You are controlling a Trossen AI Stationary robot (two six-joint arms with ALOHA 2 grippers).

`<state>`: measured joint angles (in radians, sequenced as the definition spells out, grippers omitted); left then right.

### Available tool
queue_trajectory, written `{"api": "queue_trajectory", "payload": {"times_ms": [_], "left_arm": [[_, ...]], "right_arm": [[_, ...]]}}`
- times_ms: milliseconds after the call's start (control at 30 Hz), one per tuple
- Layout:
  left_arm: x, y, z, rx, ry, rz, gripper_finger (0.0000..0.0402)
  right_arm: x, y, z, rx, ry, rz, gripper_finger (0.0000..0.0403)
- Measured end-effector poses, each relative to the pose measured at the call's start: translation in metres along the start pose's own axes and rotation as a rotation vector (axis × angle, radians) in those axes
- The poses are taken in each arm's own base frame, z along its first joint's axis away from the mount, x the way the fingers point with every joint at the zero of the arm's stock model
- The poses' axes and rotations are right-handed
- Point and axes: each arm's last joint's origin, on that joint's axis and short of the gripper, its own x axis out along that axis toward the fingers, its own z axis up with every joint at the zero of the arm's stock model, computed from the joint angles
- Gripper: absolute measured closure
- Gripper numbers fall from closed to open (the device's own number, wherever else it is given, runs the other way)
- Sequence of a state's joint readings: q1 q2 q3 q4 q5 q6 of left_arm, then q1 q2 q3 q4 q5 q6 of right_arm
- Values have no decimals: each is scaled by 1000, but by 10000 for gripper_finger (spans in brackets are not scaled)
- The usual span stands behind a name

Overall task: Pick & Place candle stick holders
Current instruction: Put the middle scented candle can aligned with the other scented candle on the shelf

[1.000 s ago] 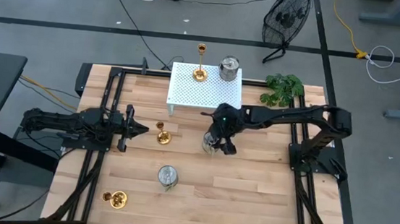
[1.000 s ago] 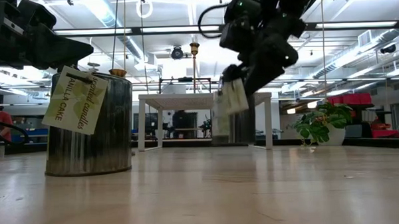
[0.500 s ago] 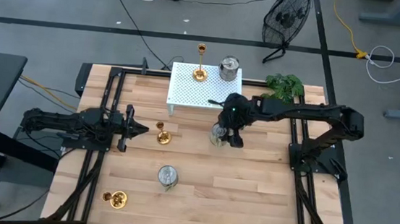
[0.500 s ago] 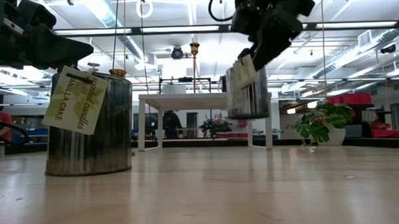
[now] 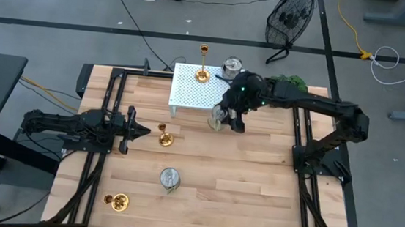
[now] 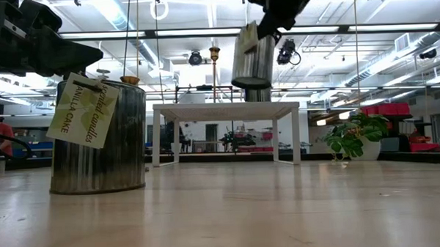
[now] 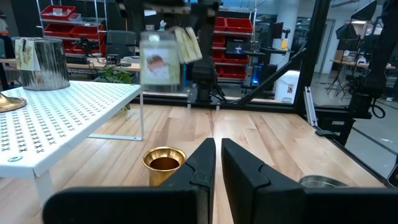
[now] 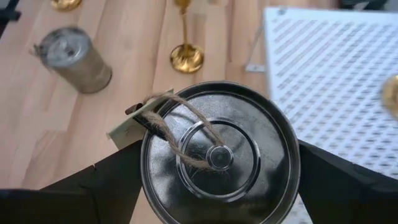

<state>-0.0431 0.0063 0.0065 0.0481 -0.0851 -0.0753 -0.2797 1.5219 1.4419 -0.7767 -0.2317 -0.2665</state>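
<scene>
My right gripper [image 5: 224, 118] is shut on a squat silver candle holder [image 6: 253, 60] with a twine-tied paper tag. It hangs in the air at the near edge of the white perforated rack [image 5: 208, 92]. On the rack stand a gold holder [image 5: 203, 72] and another silver one [image 5: 231, 67]. On the table are a gold holder [image 5: 164, 136], a silver one [image 5: 169, 178] and a gold one near the front [image 5: 116, 202]. My left gripper [image 5: 142, 130] waits shut at the left, pointing level at the gold holder [image 7: 164, 160]. My right gripper pinches the silver holder by its round wall just under the lid rim [image 8: 147, 171], one finger [image 8: 115, 183] on each opposite side. The fingers slant down from above. The holder hangs clear of table and rack, nearly upright, with its lid up and its tag dangling.
A green leafy plant [image 5: 287, 88] stands at the far right corner beside the rack. Black frame rails [image 5: 300, 137] run along both table sides. Bare wood lies at the table's middle and near right.
My right gripper has risen and gone toward the table's far edge with the silver holder. The holder has gone from just above the table to higher than the rack's top. The wrist has rolled a little. The jaws kept their hold.
</scene>
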Motion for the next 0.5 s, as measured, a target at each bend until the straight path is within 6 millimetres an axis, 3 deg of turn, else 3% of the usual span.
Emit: {"api": "queue_trajectory", "payload": {"times_ms": [500], "left_arm": [[0,0,0,0,0,0,369]], "right_arm": [[-17,-42,-12,215,47,-219,44]]}}
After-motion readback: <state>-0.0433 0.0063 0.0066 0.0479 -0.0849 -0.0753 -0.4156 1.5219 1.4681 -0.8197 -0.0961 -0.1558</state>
